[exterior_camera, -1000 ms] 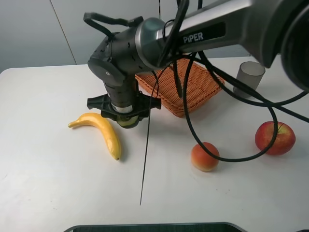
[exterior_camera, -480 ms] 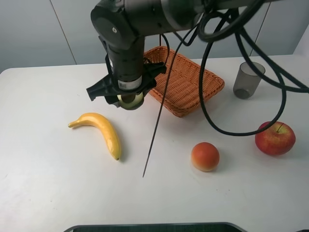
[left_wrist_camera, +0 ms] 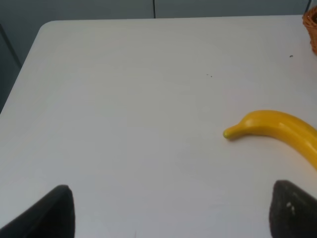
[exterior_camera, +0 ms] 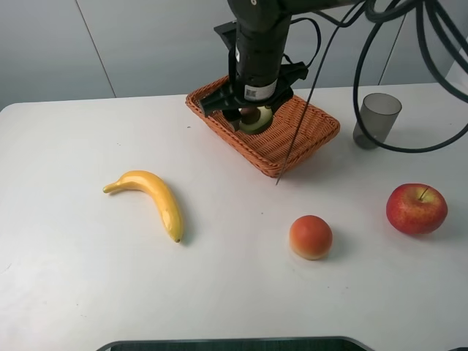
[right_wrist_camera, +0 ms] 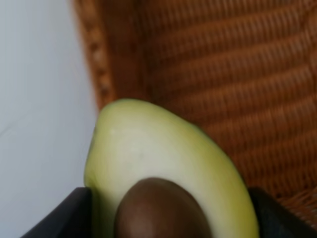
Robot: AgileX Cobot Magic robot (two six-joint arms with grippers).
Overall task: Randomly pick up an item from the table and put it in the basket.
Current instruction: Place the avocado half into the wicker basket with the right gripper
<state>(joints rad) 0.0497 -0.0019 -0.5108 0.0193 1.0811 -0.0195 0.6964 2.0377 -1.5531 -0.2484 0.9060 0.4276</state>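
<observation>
Over the left end of the basket [exterior_camera: 311, 135], the right gripper [exterior_camera: 253, 115] hangs clamped on the halved avocado [right_wrist_camera: 163, 153], pit showing. Wicker floor lies straight below it, just inside the rim, so a plain release looks enough.

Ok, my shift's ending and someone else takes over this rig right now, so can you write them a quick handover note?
Right gripper: shut on the halved avocado, holding it over the basket, pit showing.
Left gripper: open and empty, over the table, with the banana in its view.
Done: avocado picked up and brought to the basket.
Left: open the right gripper so the avocado lands in the basket, then draw the arm clear.
</observation>
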